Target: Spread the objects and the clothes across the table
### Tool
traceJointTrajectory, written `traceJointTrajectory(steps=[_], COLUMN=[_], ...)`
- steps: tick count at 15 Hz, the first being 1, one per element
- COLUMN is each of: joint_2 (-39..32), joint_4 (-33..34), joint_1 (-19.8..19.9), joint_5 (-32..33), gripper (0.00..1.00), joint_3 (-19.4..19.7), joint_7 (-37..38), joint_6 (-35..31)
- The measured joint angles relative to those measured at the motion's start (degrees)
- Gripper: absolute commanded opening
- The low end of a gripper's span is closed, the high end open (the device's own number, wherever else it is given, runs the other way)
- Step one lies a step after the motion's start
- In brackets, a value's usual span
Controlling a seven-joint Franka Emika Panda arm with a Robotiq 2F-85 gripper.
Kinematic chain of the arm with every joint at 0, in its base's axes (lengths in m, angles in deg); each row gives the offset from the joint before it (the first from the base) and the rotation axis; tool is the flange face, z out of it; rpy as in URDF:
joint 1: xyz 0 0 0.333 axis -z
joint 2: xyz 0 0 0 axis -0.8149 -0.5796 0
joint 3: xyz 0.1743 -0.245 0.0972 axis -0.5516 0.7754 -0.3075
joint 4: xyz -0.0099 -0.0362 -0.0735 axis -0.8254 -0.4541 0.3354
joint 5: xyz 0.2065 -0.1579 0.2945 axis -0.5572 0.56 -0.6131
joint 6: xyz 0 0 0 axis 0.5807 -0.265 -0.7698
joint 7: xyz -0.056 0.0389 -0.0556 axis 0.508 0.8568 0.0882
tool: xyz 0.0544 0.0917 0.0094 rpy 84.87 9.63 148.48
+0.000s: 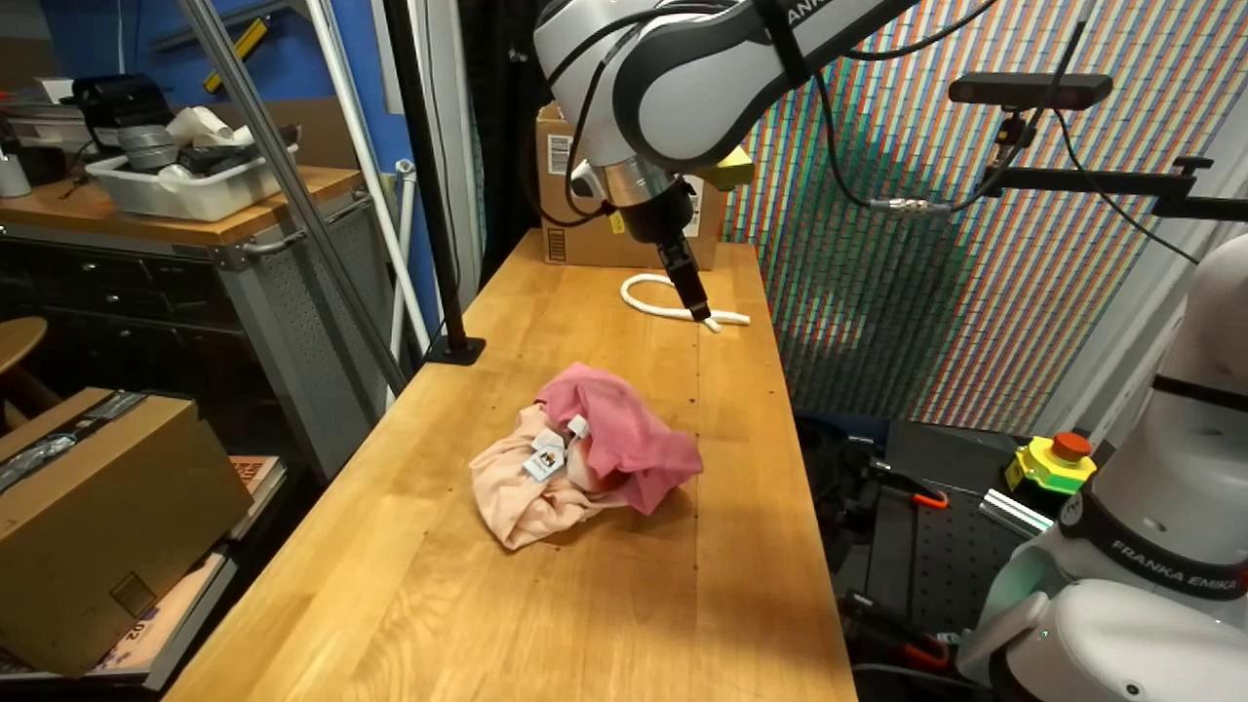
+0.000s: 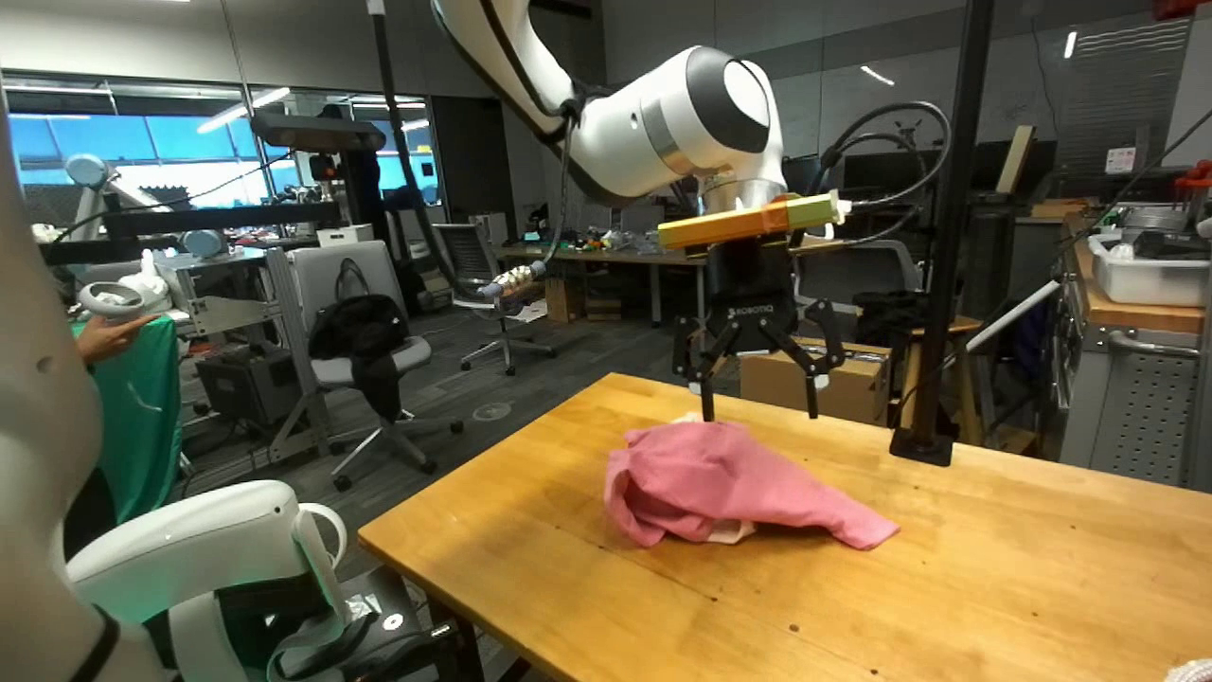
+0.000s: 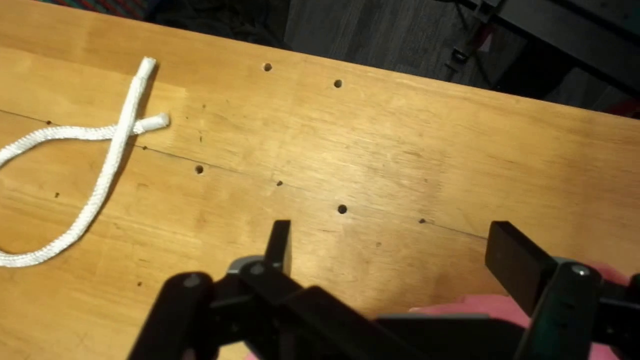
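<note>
I reckon parting the pink cloth from the peach cloth is the step, so the gripper, spread and empty, must lower and pinch one.

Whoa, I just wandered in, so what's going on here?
This robot arm is meant to spread things across the wooden table, but its gripper currently hangs open above it, holding nothing. The pink garment and peach garment lie bunched together; the white rope lies apart, looped, crossing near its ends.
</note>
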Motion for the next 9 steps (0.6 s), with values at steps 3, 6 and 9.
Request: traceJointTrajectory(steps=[3, 6, 9], joint_2=[1.70, 3.30, 4.41], joint_4=[-2.86, -6.18, -9.61], joint_1=[-0.81, -1.64, -2.73], joint_5=[-1.87, -3.74, -4.37], gripper=[1.00, 1.00, 1.00], joint_3=[-0.60, -0.99, -1.60], joint_7=[0.00, 0.46, 2.42], joint_6=[-3.55, -8.46, -13.10])
